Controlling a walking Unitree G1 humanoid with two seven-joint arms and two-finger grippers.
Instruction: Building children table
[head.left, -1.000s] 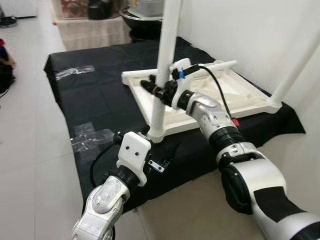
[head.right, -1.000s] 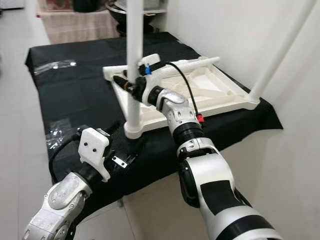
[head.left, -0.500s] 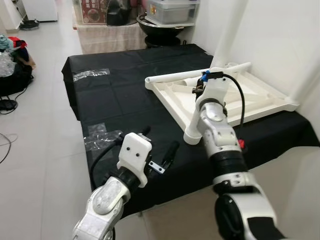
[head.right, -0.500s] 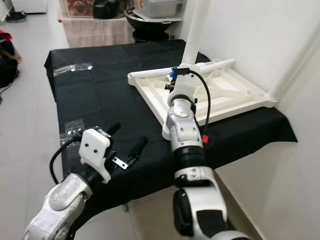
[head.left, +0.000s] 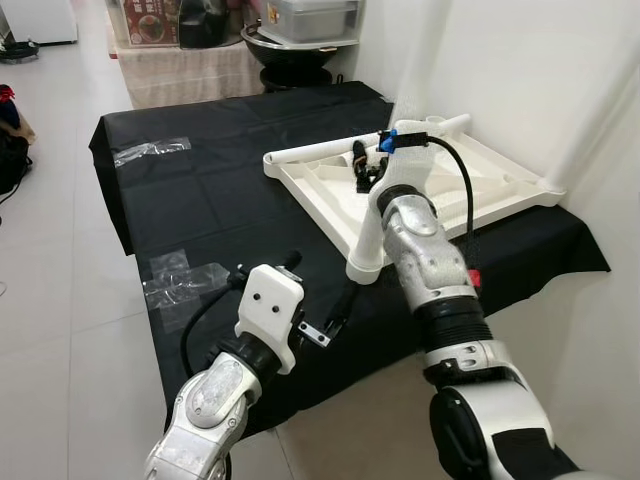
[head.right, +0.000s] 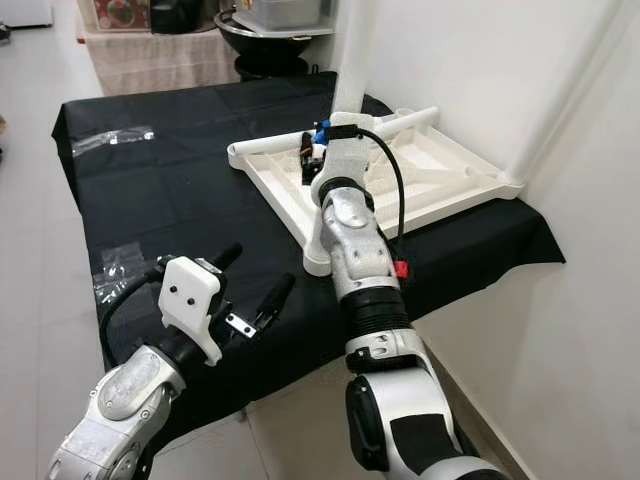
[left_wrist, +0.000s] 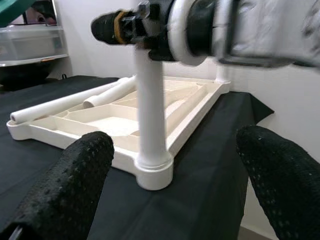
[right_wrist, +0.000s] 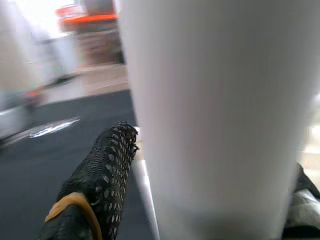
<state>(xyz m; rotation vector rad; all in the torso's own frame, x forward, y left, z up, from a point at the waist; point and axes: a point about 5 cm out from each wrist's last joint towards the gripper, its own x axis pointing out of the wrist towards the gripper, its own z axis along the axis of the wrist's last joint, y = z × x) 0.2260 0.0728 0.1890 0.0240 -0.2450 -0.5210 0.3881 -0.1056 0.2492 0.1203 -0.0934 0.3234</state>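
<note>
Two clear plastic bags (head.left: 180, 280) lie on the black cloth (head.left: 200, 200) beside the upturned table top (head.left: 500, 190).

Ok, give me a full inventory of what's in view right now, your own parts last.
Tabletop: one, white, upside down on the black cloth, ribbed underside up.
Upright legs: two, white, standing in the tabletop's near and right corner sockets.
Loose legs: two, white, lying along the tabletop's far-left edge.
Black cloth: one, covering the work surface.
Plastic bags: two, clear, on the cloth's left side.
Storage box: one, clear, background.
Dark basin: one, beneath that box.
Left pincer: black fingers, open, low over the cloth's near edge.
Right pincer: black fingers around the near upright leg.
</note>
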